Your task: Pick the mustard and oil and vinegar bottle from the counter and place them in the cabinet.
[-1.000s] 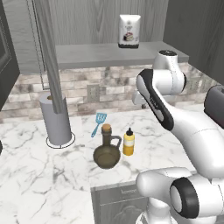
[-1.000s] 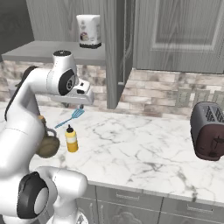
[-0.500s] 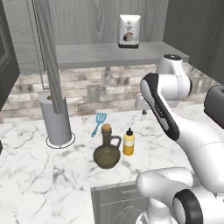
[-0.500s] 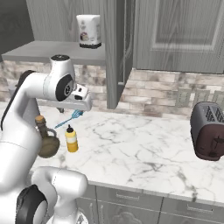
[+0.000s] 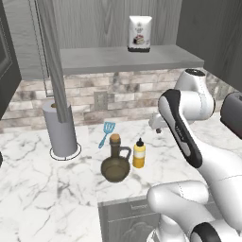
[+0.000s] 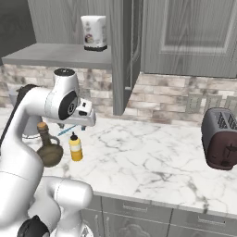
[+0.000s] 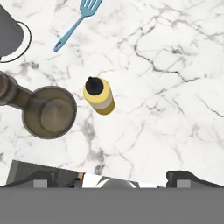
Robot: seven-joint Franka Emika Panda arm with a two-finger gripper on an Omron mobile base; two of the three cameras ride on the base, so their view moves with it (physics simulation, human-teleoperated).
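My tool (image 6: 83, 124) hangs above the table (image 5: 42, 189), jaws spread wide, nothing between them. In the hand view its two dark tips sit far apart at the bottom edge, over bare marble.

Mustard (image 5: 139, 154) stands upright on the table, just beside the jug (image 5: 115, 163), on the jug's handle side; the two look apart, with a thin strip of marble between them in the hand view. Seen from above, the mustard (image 7: 99, 95) has its dark nozzle pointing up, and the jug (image 7: 48, 112) lies to its left in that frame.

Blue spatula (image 5: 107, 133) lies flat behind both, toward the brick wall. Grey paper-towel roll (image 5: 59, 128) stands near the jug. White bag (image 5: 140, 33) stands on the cabinet (image 5: 127, 58) shelf floor. Toaster (image 6: 221, 139) sits on the table well apart from the bottles.
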